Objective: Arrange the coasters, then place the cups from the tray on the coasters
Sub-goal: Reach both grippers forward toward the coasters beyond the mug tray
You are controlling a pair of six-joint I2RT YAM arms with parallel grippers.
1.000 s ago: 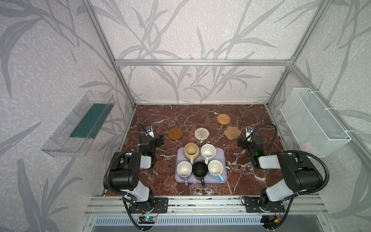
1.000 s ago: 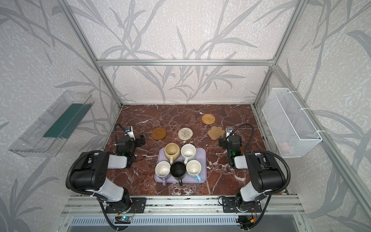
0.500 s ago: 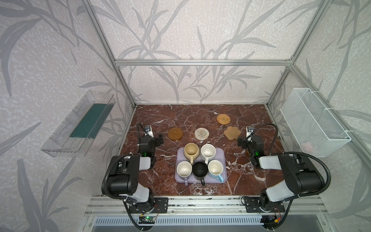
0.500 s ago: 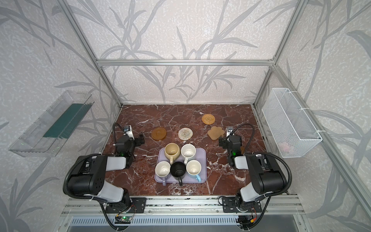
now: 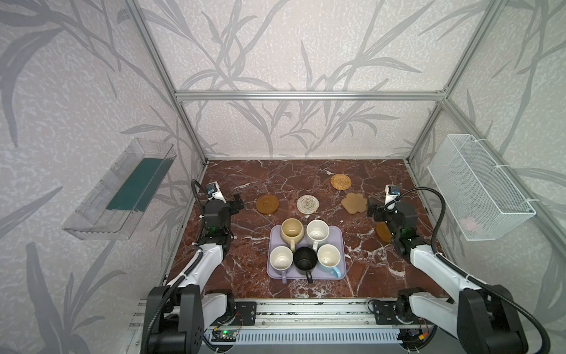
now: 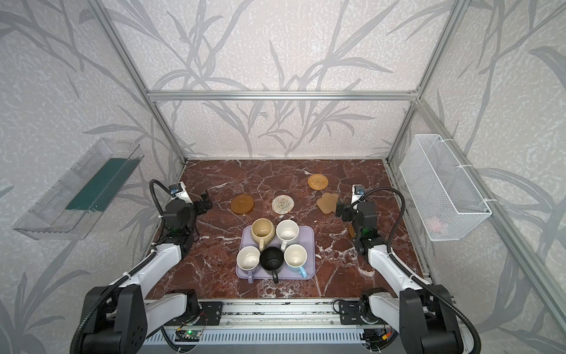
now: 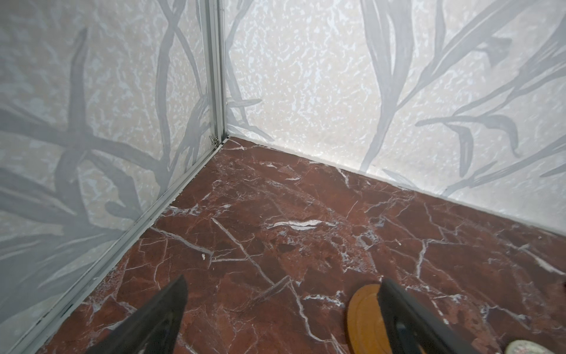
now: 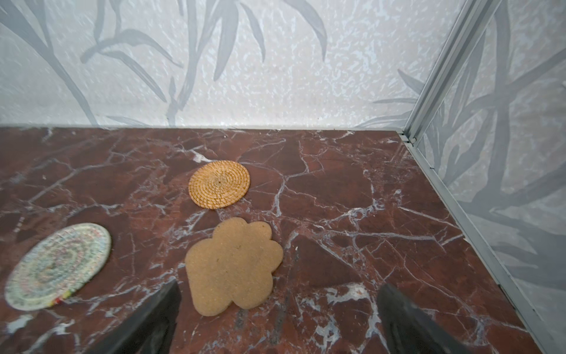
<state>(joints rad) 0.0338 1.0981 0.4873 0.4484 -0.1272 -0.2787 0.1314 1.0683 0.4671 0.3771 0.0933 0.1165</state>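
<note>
Coasters lie on the marble table (image 5: 245,275) around the tray (image 5: 339,240). An amber disc (image 5: 267,203) sits beyond the tray's far left corner and the woven round (image 5: 307,204) straight behind the tray. The paw coaster (image 5: 354,203) and the rattan round (image 5: 340,181) lie beyond its far right corner.

The left gripper (image 5: 237,203) is spread wide and empty, far left of the tray. In the left wrist view the amber disc lies just beside one finger (image 7: 407,312). The right gripper (image 8: 279,286), also wide apart and holding nothing, has the paw coaster just ahead of it.

Right of the tray, a second amber disc (image 5: 382,233) is mostly hidden under the right arm. The left wrist view cuts off the woven round at its edge.

The tray holds five mugs: the beige mug (image 5: 292,230) and white mug (image 5: 317,230) on its far side, and the lilac mug (image 5: 281,257), black mug (image 5: 305,259) and light blue mug (image 5: 329,257) on its near side. The clear bin (image 5: 92,214) holds a dark green slab (image 5: 134,190). The wire basket (image 5: 477,184) holds something pale pink (image 5: 470,223), too faint to make out.
</note>
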